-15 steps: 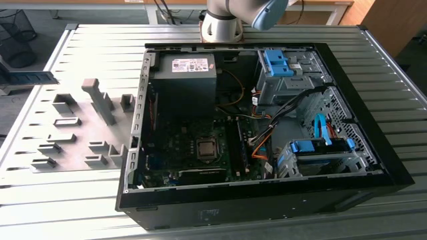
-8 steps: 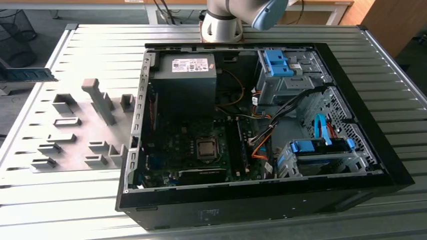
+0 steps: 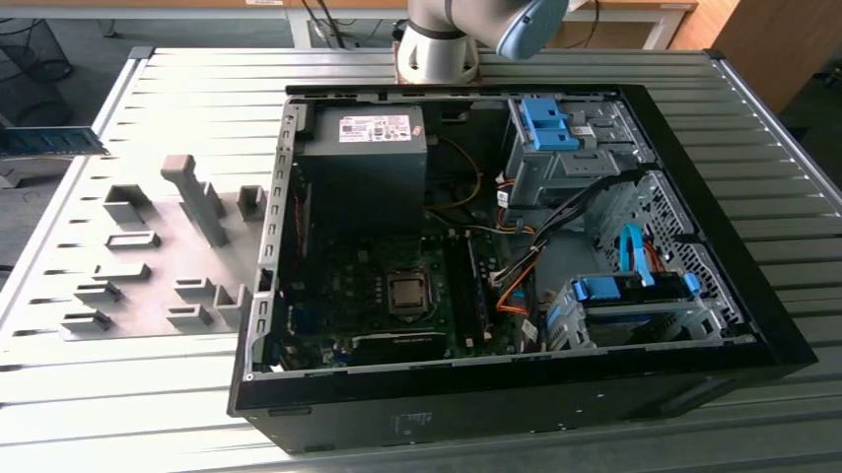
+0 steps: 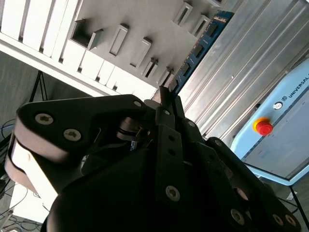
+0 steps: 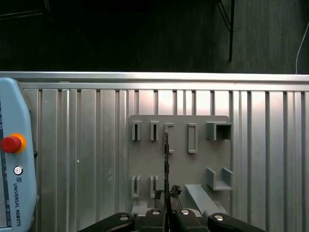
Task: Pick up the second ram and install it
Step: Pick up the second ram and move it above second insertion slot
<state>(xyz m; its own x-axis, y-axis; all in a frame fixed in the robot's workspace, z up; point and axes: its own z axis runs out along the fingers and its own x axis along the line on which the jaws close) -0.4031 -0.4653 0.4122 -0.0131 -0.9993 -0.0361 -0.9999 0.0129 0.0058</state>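
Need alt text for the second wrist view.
The black gripper is shut on one end of the second ram, a thin blue stick with black chips. Behind it lie a grey slotted fixture plate, the ribbed metal table and a pendant with a red button.

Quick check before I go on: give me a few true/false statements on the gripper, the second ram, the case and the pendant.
1. The gripper is shut on the second ram. True.
2. The second ram is seated in the motherboard. False: it stands out from the gripper, and in the first wrist view the grey fixture plate lies beyond it.
3. The computer case lies with its side open, so its inside shows. True.
4. The button on the teach pendant is green. False: it is red.
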